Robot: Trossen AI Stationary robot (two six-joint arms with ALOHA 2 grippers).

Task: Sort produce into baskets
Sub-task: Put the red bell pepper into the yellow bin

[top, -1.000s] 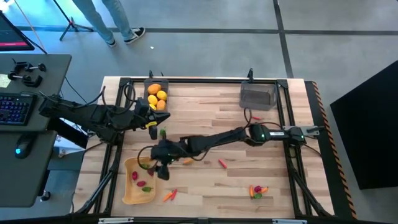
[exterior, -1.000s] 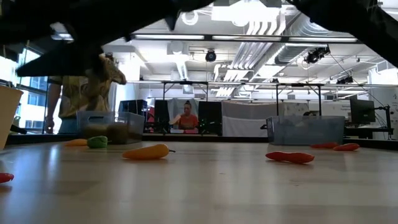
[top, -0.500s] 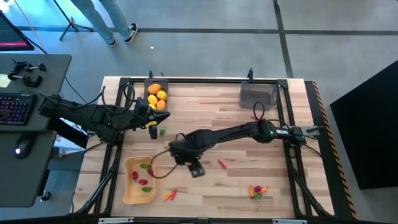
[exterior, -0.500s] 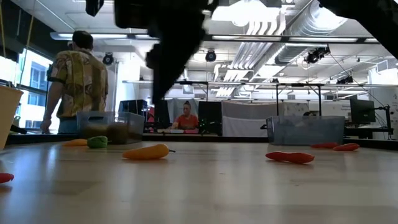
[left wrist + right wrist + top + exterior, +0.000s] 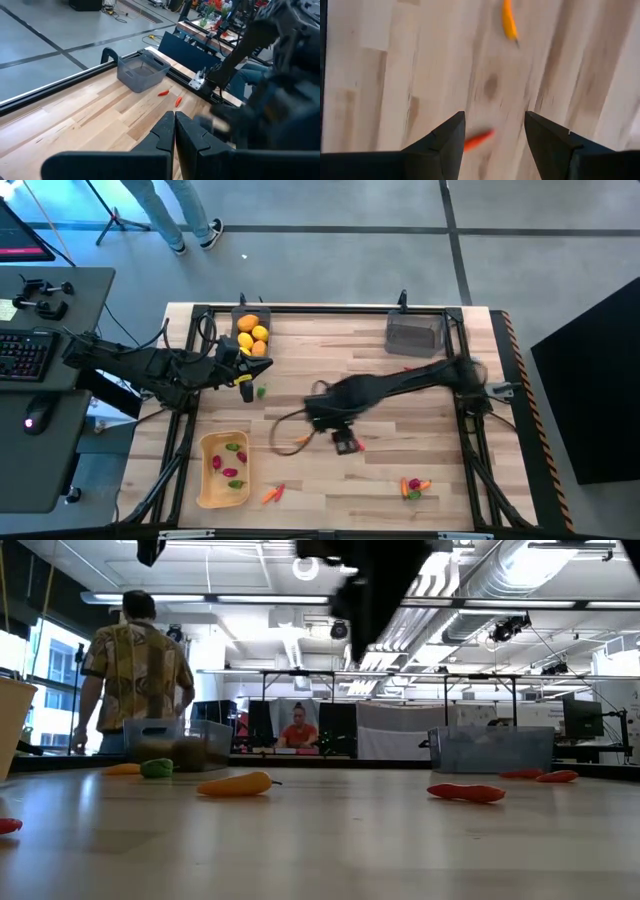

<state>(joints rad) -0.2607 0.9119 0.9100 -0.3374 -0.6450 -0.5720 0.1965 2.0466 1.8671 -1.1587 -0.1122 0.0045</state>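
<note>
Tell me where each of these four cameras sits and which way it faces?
High view: overhead, straight down on both arms; right gripper mid-table.
Low view: at table height, across the table into the room; dark arm overhead.
Left wrist: forward past the shut left gripper toward a grey bin.
Right wrist: down past open fingers.
Shared: red chilli, also from overhead.

Robotics lab: exposed ceiling ducts (image 5: 470, 585) (workbenches (image 5: 370, 675) behind).

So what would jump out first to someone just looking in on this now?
The right gripper hangs open and empty over mid-table, a red chilli on the wood between its fingers in the right wrist view. The dark bin at the far left is packed with yellow-orange fruit. The left gripper waits shut beside it.
</note>
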